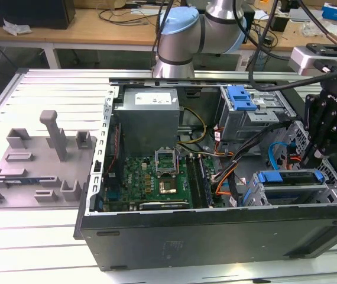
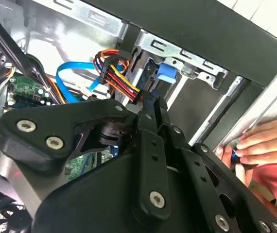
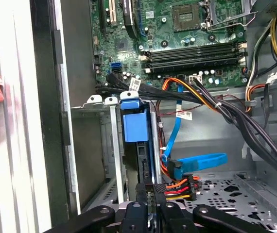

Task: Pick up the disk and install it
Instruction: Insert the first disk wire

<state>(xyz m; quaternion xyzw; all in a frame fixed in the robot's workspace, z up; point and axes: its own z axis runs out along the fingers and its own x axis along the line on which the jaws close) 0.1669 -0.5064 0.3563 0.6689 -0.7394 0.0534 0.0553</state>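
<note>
The disk stands on edge in the cage at the near corner of the case, on the exterior view's right. Its long axis runs left-right there (blue bracket on top). The claw hangs at its right end, jaws together, holding what looks like the power plug; contact with the disk is unclear.

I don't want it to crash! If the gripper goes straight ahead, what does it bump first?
Likely the disk in its blue carrier, sitting in the drive cage right ahead of the gripper; they may already touch, depth is unclear.
</note>
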